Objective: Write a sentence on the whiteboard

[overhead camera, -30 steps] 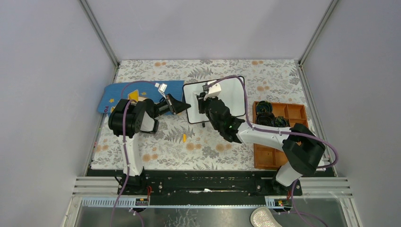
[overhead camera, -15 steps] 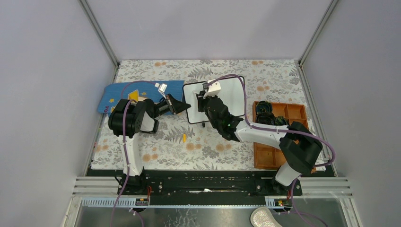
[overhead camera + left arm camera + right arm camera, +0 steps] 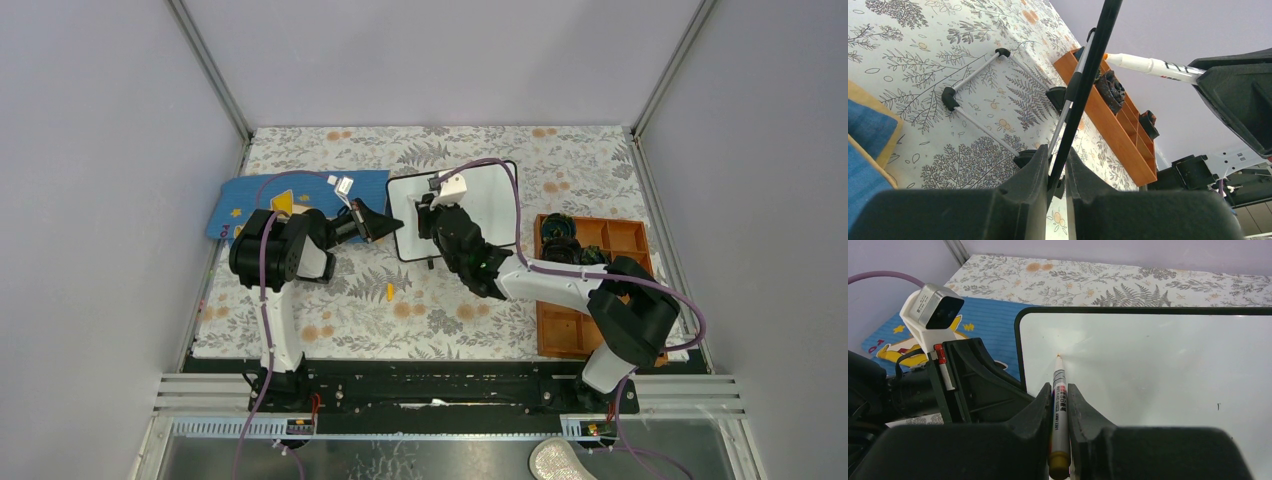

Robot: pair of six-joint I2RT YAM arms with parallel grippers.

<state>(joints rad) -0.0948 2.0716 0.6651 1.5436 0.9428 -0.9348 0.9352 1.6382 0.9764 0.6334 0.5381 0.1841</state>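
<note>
Right elbow has swung slightly leftward since a second ago; my left arm hasn't budged. My right gripper (image 3: 1059,390) is clenched on a white-barrelled marker pen (image 3: 1060,405), fingers snug against the barrel. The pen's tip meets the glossy face of the small black-framed whiteboard (image 3: 1158,370) near its left edge. My left gripper (image 3: 1057,167) is pinched tight on that board's thin black frame, propping it tilted on the floral tablecloth (image 3: 400,310), between the blue mat (image 3: 240,195) and the orange compartment tray (image 3: 565,330).
</note>
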